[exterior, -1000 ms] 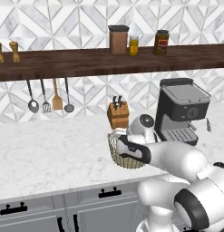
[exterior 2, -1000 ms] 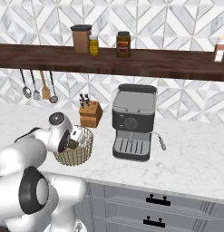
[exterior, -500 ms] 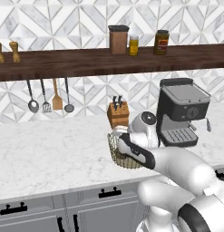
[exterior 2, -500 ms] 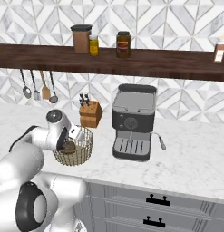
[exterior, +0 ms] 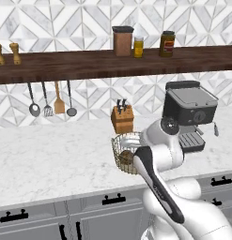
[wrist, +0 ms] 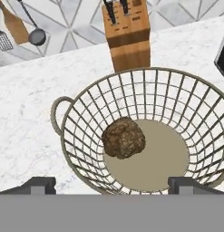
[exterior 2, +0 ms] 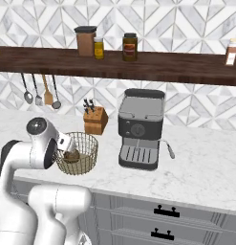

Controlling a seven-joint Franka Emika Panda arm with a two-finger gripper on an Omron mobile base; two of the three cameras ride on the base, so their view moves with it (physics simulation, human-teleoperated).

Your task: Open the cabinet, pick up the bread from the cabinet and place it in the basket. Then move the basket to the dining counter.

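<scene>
Bread point(wrist: 124, 137) lying loose on basket's point(wrist: 86, 113) beige bottom | basket sitting on marble counter point(exterior: 51, 154) in front of knife block point(wrist: 128, 34), beside espresso machine point(exterior 2: 140, 129) | gripper point(wrist: 112, 183) hovering over near rim, fingers spread wide, gripping nothing

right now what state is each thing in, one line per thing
bread: lying loose on the basket's beige bottom, not gripped
basket: upright on the marble counter, holding the bread, in front of the knife block
end effector: open, fingers wide apart above the basket's near rim
knife block: upright behind the basket, knives in it
espresso machine: standing on the counter beside the basket
</scene>
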